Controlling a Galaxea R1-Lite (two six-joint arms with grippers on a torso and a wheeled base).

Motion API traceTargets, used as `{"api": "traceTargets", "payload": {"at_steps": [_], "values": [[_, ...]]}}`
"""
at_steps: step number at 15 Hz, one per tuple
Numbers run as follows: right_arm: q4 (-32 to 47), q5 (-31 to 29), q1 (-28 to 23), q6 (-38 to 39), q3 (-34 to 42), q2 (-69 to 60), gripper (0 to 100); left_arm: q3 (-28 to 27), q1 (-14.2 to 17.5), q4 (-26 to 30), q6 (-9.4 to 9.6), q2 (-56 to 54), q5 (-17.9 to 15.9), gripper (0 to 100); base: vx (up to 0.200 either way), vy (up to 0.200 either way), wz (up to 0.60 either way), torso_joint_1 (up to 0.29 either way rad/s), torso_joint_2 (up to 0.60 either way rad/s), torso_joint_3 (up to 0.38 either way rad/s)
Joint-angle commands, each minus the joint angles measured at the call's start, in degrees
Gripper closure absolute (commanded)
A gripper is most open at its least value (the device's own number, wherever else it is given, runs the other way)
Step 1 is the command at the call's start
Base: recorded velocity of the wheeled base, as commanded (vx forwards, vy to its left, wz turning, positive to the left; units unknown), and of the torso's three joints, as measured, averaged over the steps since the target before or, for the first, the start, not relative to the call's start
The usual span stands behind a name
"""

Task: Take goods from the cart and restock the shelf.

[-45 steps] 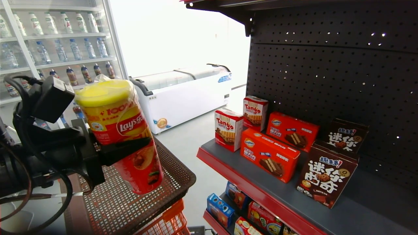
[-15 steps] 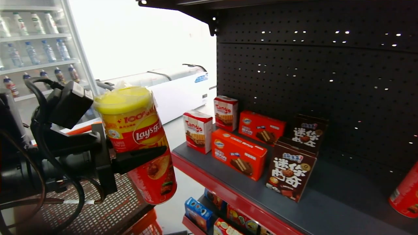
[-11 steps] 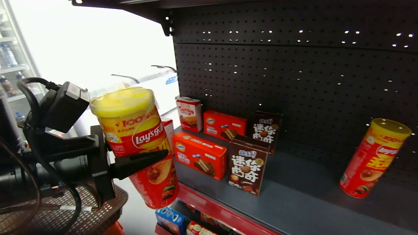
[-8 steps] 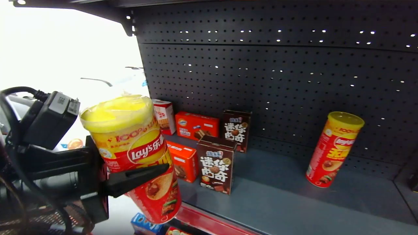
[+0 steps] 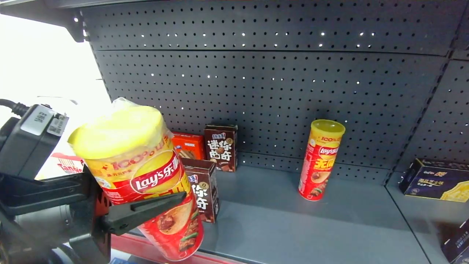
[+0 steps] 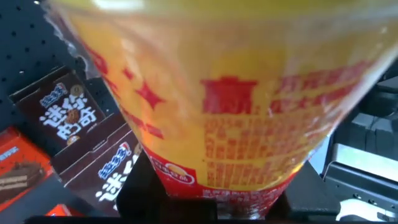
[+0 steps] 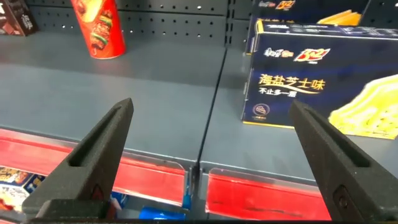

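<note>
Head view. The left gripper (image 5: 154, 194) is clamped across the middle of a chip can (image 5: 128, 157), one black finger lying over the front of the label. The can is held in the air, tilted, in front of the shelf (image 5: 293, 227) at its left end, not yet over the deck. Loose clear film covers the yellow lid. A second can (image 5: 321, 161) stands upright on the shelf near the pegboard back (image 5: 256, 91). Two brown boxes (image 5: 221, 146) and an orange box (image 5: 188, 145) sit to the left of it. Bare deck lies between the boxes and the standing can.

Left wrist view. The held can's yellow and red wall sits close in front of the lens. The brown boxes lie beyond it.

Right wrist view. The right gripper (image 7: 211, 155) is spread wide with nothing between its fingers, low in front of the red shelf edge (image 7: 249, 186). A dark blue box (image 7: 311, 81) is ahead to the right.

Handling, my judgement. A light tube with stiff card walls that would dent under a hard squeeze, and the crisps inside break easily. The film looks slippery. A mid-body hold suits it. Being tall and narrow, it may topple if let go while tilted.
</note>
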Motion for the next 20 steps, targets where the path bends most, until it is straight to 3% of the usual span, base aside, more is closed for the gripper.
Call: {"api": "traceTargets", "payload": {"at_steps": [1, 6, 13, 20], "values": [[-0.02, -0.01, -0.02, 0.0, 0.0, 0.08, 0, -0.41, 0.0, 0.02, -0.05, 0.1, -0.01, 100, 0.0, 0.0, 0.0, 0.0, 0.0, 0.0], [-0.02, -0.01, -0.02, 0.0, 0.0, 0.08, 0, -0.58, 0.0, 0.02, -0.05, 1.15, -0.01, 100, 0.0, 0.0, 0.0, 0.0, 0.0, 0.0], [-0.02, -0.01, -0.02, 0.0, 0.0, -0.01, 0, -0.85, 0.0, 0.02, -0.05, 1.33, -0.01, 100, 0.0, 0.0, -0.6, 0.002, 0.0, 0.004], [-0.02, -0.01, -0.02, 0.0, 0.0, 0.08, 0, -0.93, 0.35, 0.02, -0.05, 1.15, 0.26, 100, 0.0, 0.0, 0.0, 0.0, 0.0, 0.0]]}}
